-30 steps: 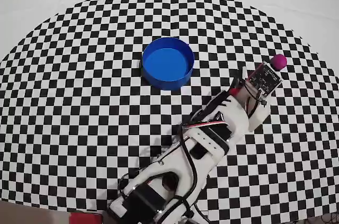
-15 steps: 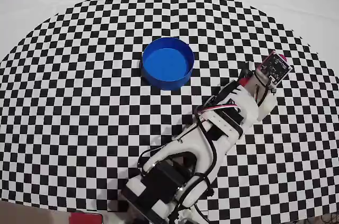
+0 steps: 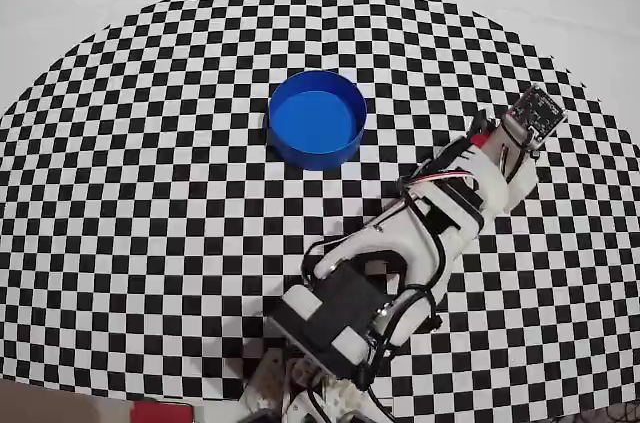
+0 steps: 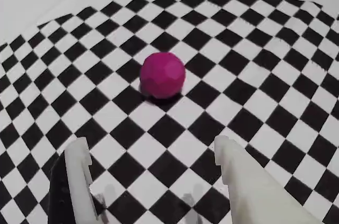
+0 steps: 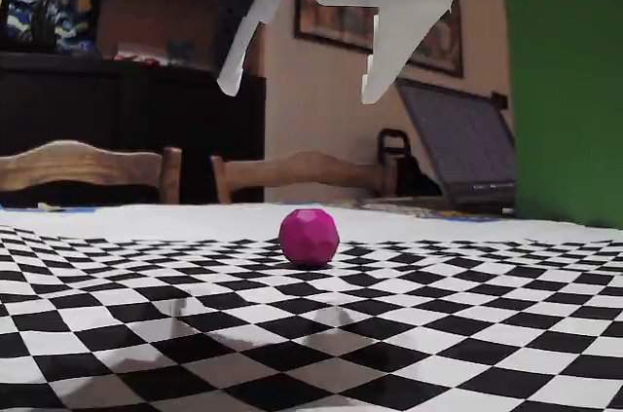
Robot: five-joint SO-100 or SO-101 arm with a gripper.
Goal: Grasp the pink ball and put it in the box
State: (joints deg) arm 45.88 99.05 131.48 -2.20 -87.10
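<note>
The pink ball [image 4: 162,74] rests on the checkered mat, ahead of my open gripper [image 4: 151,143] and between the lines of its two white fingers. From the fixed view the ball [image 5: 309,236] sits on the mat while the gripper [image 5: 300,91] hangs well above it, jaws wide apart and empty. From overhead the gripper [image 3: 540,109] reaches to the mat's right side and its head hides the ball. The box [image 3: 310,156], a round blue tub, stands empty left of the arm, several squares away.
The checkered mat [image 3: 150,193] lies on a white cloth; its curved edge runs just beyond the gripper. The arm's base [image 3: 330,328] is at the bottom centre. Behind the table stand chairs [image 5: 88,168], a laptop [image 5: 462,154] and a green panel [image 5: 565,81].
The arm has stretched farther up and to the right in the overhead view. Its head now covers the pink ball, which showed beside it a second ago.
</note>
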